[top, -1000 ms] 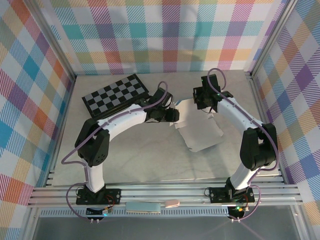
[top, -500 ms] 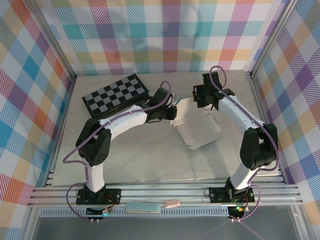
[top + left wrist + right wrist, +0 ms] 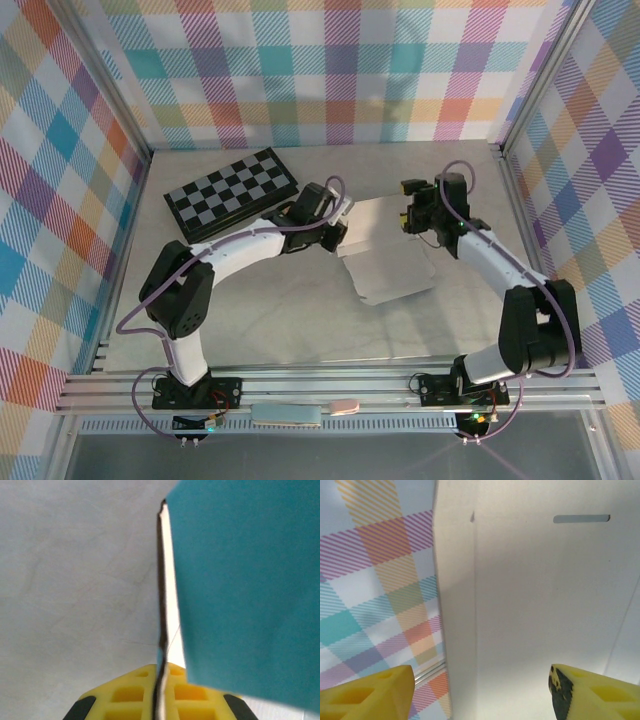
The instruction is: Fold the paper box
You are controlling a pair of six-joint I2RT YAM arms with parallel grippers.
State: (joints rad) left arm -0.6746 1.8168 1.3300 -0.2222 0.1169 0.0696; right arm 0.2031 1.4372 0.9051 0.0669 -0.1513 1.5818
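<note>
The paper box [image 3: 390, 265] lies unfolded mid-table with its pale inside up. My left gripper [image 3: 338, 238] is at the sheet's left edge. In the left wrist view its yellow fingers [image 3: 125, 695] are shut on a thin card edge, beside a turquoise flap of the paper box [image 3: 250, 580]. My right gripper [image 3: 407, 218] hovers at the sheet's upper right. In the right wrist view it is open [image 3: 480, 695], its fingertips [image 3: 370, 690] wide apart, with the pale card [image 3: 545, 605] and a slit [image 3: 581, 518] beyond them; nothing is held.
A black-and-grey checkerboard [image 3: 230, 190] lies at the back left, close behind my left arm. Plaid walls [image 3: 320, 70] close in three sides. Bare tabletop [image 3: 300, 320] stretches toward the front rail [image 3: 330, 385].
My left gripper shut on the sheet's left edge. My right gripper let go, opened and swung right. The sheet settled lower and flatter.
</note>
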